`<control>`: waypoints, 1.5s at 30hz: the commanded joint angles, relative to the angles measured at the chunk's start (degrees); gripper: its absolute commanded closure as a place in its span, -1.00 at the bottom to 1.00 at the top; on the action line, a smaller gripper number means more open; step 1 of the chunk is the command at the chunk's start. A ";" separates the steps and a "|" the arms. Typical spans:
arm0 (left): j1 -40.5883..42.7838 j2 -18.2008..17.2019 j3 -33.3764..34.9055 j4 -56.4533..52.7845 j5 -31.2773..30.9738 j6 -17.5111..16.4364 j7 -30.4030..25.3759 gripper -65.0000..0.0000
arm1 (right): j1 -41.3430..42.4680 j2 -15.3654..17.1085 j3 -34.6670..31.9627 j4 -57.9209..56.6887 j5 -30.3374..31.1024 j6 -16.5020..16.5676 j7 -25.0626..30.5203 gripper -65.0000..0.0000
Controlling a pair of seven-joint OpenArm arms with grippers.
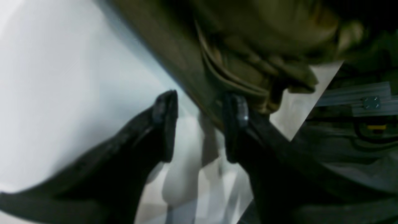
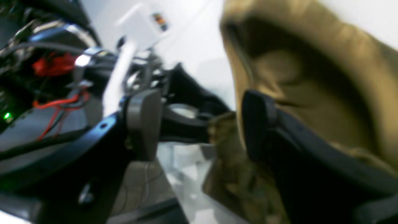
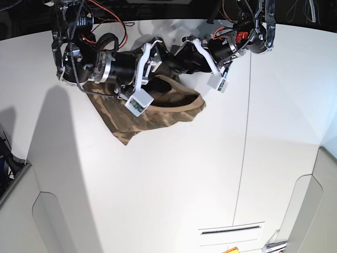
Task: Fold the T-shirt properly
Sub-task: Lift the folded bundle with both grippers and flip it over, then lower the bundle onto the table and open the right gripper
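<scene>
No writing can be read anywhere; both wrist views are too blurred for lettering, and the small white boxes on the arms show only smudges of colour.

The T-shirt [image 3: 158, 113] lies bunched in a camouflage heap on the far part of the white bench [image 3: 174, 184], directly under the two arms, one corner trailing toward the near-left. Its tan ribbed edge curls up along the right side of the heap.

The bench's near half and its whole right side are open, with a thin seam running front to back on the right. The heap sits well away from the near edge. In the left wrist view the bench corner shows just beyond the cloth, with metal framing below it.

The left pincer [image 1: 202, 124] stands partly open. One finger [image 1: 236, 130] is against the folded cloth edge and the other [image 1: 166, 124] is over bare bench, so nothing is clamped between them.

The right pincer [image 2: 199, 124] is spread wide. Its far finger [image 2: 258, 124] presses against the tan fabric while the near finger [image 2: 144, 123] is clear of it; no cloth is pinched.
</scene>
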 commanded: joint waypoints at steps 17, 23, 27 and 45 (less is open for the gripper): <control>0.07 -0.33 -16.90 0.83 -22.56 -2.24 12.57 0.17 | 1.29 0.00 7.32 12.41 -2.80 0.15 4.39 -0.16; 1.31 -0.33 -17.22 0.87 -24.06 -2.24 13.92 0.17 | 1.25 0.09 17.99 12.09 -8.59 -0.90 6.80 0.69; 2.25 -0.31 -17.20 0.87 -26.03 -2.24 14.03 0.17 | 1.22 1.97 21.09 9.70 -8.68 -0.90 6.86 1.00; 1.46 -0.31 -17.20 0.85 -26.32 -2.24 13.00 0.17 | -2.80 2.01 12.15 -2.12 -1.01 -0.83 5.55 1.00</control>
